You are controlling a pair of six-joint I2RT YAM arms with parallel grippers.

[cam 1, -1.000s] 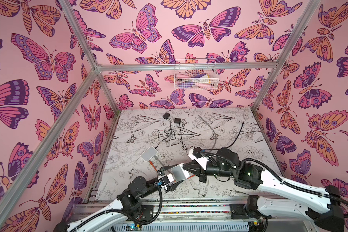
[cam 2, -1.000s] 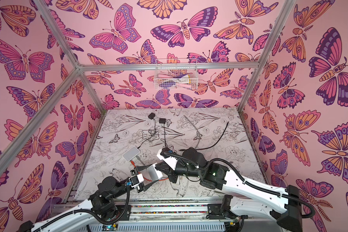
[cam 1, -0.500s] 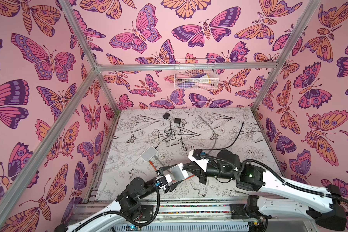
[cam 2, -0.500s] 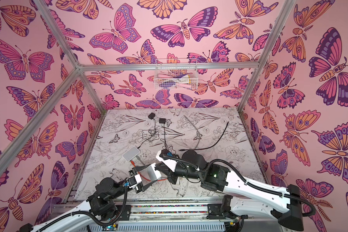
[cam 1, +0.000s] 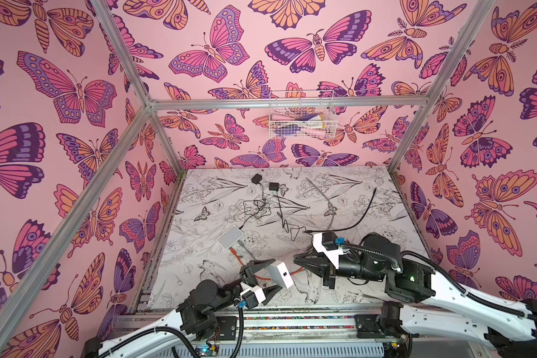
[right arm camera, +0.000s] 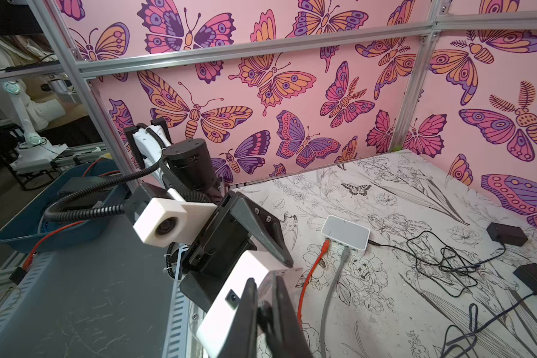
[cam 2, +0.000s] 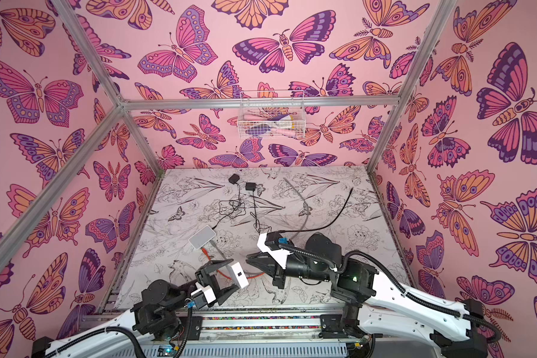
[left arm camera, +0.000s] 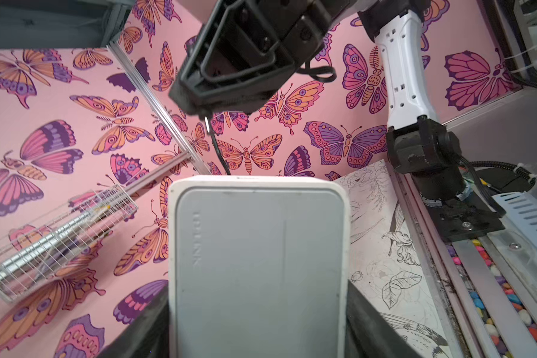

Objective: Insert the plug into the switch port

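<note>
Though aloft, wire basket with pastel items.

Left arm: we see it come in from near-left edge, elbow low, wrist raised. Left gripper points toward middle, jaws wide apart, fingers flat against opposite sides of switch.

Right arm: we see it stretched low from near-right, forearm about level. Right gripper points at left gripper, jaws pressed together on plug.

Grippers face tip to tip, near each other; we cannot tell contact.
</note>
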